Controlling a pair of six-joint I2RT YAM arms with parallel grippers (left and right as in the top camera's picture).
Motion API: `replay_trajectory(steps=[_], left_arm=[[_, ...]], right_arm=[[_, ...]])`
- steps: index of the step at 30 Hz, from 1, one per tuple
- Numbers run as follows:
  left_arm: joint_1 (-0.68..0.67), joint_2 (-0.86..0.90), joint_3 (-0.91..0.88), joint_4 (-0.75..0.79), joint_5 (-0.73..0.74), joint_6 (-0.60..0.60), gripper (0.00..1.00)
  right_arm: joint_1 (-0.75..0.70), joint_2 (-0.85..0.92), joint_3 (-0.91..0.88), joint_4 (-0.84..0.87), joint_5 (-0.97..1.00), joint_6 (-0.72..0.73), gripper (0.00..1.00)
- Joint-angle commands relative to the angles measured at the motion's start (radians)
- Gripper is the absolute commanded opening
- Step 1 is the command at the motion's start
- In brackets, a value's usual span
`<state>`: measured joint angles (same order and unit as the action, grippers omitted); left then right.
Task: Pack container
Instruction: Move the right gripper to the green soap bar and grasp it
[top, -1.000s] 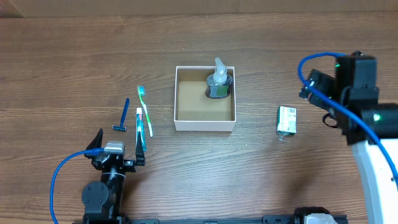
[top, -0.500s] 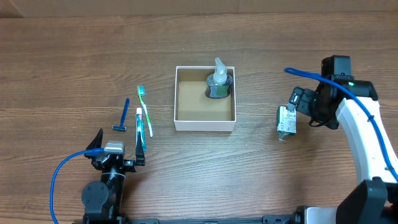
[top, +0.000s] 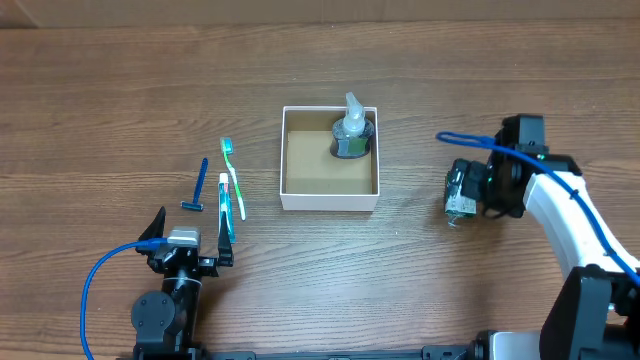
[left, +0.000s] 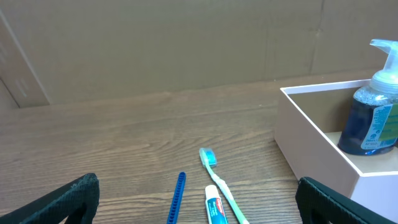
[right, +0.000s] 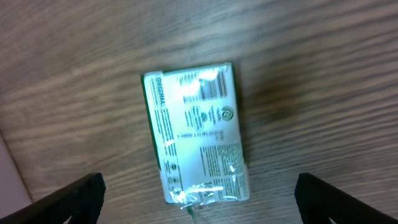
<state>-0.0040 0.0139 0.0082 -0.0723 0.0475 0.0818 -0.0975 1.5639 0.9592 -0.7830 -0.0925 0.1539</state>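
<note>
**Bench check: box part-filled, right arm over the packet**

The container (top: 330, 201) is sitting near the middle of the bench (top: 110, 90), white walls up, brown floor showing. A pump bottle (top: 351, 134) of blue liquid is standing upright inside it, in the far right corner as the overhead view shows it; the other parts of the floor are lying bare.

To the left of the box, well apart from it, three things are lying flat side by side: a blue razor (top: 199, 187), a toothpaste tube (top: 224, 206) and a green toothbrush (top: 234, 178), the brush nearest the box.

The right fingers (right: 78, 194) are hanging spread wide above a green-and-white packet (right: 196, 134), which is lying label up on the wood to the right of the box. The wrist view is showing one tip on each side of the packet, neither touching it, nothing grasped.

The left fingers (left: 65, 198) are held well above the near left edge of the bench, also spread wide and gripping nothing, pointing toward the razor, tube and brush.
</note>
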Motion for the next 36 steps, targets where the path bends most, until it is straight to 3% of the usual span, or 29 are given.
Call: replay_trajectory(steps=[1,22,26,28,36], left_arm=[[0.010,-0.009,-0.003,-0.002,-0.003,0.001,1.00],[0.010,-0.009,-0.003,-0.002,-0.003,0.001,1.00],[0.010,-0.010,-0.003,-0.002,-0.003,0.001,1.00],[0.010,-0.009,-0.003,-0.002,-0.003,0.001,1.00],[0.010,-0.009,-0.003,-0.002,-0.003,0.001,1.00]], right_arm=[[0.001,0.000,-0.027,0.043,-0.033,-0.034,1.00],[0.001,0.001,-0.216,0.346,-0.014,-0.124,0.98],[0.001,0.002,-0.217,0.357,-0.014,-0.125,0.93],[0.001,0.002,-0.217,0.355,-0.014,-0.125,0.85],[0.001,0.002,-0.220,0.397,-0.013,-0.145,0.92]])
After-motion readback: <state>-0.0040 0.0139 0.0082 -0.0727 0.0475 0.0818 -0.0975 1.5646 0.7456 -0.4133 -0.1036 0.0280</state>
